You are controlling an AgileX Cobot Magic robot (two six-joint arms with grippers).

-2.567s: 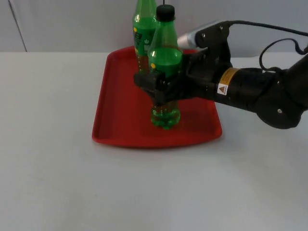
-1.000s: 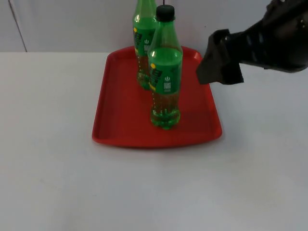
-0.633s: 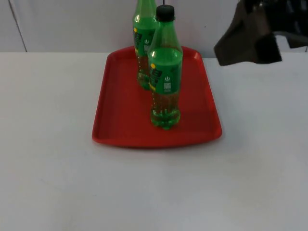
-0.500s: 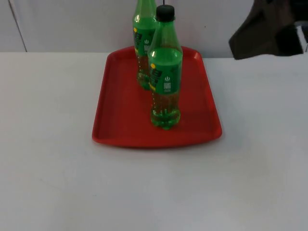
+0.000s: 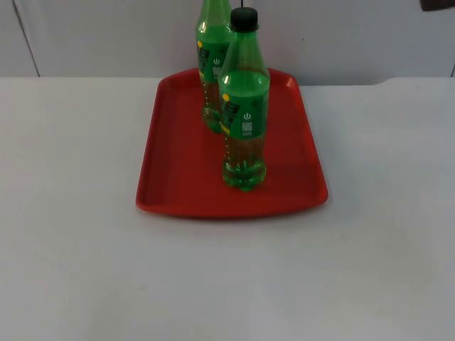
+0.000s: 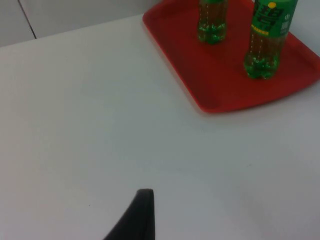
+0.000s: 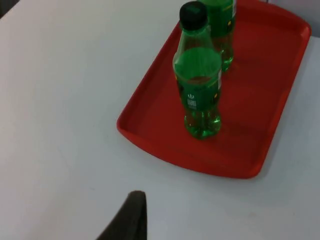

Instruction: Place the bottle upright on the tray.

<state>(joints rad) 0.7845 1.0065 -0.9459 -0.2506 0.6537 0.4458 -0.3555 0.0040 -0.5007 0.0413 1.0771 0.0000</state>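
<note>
The white table (image 5: pixel 85 270) is seen ending at the grey wall (image 5: pixel 106 35). A red tray (image 5: pixel 170 192) is laid flat on the table, near the wall.

Two green bottles are stood upright on the tray. The near bottle (image 5: pixel 244 106), closed with a black cap (image 5: pixel 244 18), is set toward the tray's front half, its base resting on the tray floor. The far bottle (image 5: pixel 212 71) is placed just behind it and slightly to the left, near the tray's middle. The two are seen overlapping from the top, yet from the left wrist camera they are shown standing apart. Neither bottle is touched by anything.

From the left wrist camera, a black fingertip of the left gripper (image 6: pixel 135 217) is seen above bare table, well apart from the tray. From the right wrist camera, a fingertip of the right gripper (image 7: pixel 127 217) is seen likewise above bare table, near the tray's front corner. Whether either gripper's fingers are spread or closed cannot be told; nothing is seen held between them.
</note>
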